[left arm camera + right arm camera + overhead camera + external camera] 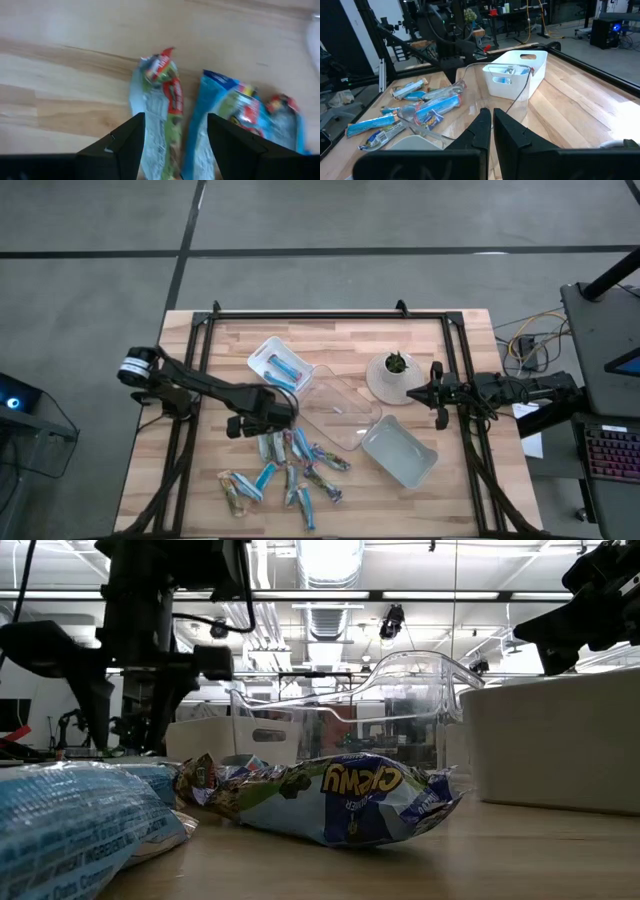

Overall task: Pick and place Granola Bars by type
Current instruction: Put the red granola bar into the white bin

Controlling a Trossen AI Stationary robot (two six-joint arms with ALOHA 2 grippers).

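Left wrist view shows the left hand (175, 145) spread open, empty, above a silvery-blue granola bar (157, 115)

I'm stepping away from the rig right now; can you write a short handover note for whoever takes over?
Left pincer: open, empty, poised over the far end of the granola bar pile, straddling a greenish bar.
Right pincer: shut, empty, waiting at the table's right side beside the small plant pot.
Done: a couple of blue bars lie in the white bin.
Left: most bars loose on the table; the clear tray and grey bin appear empty.
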